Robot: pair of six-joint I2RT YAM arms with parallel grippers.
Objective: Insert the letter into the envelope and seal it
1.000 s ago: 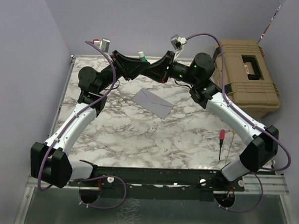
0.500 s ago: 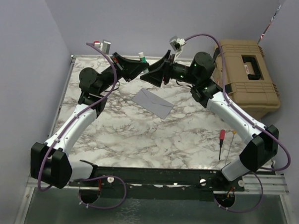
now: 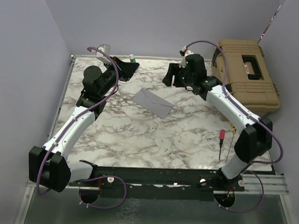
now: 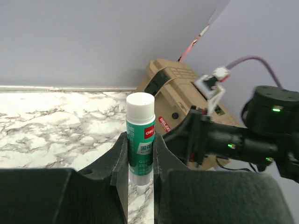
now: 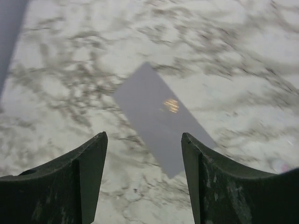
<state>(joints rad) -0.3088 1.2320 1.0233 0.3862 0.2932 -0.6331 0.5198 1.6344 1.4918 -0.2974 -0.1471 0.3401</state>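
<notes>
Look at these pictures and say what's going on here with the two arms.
The left gripper is clamped on a green glue stick, held upright above the far side of the marble table. The right gripper is open and empty, aimed at the grey envelope, which lies flat on the table. No tan letter shows; it may already be inside.

The grey-lavender envelope [image 3: 153,102] lies flat, askew, on the table [image 3: 138,136].
</notes>
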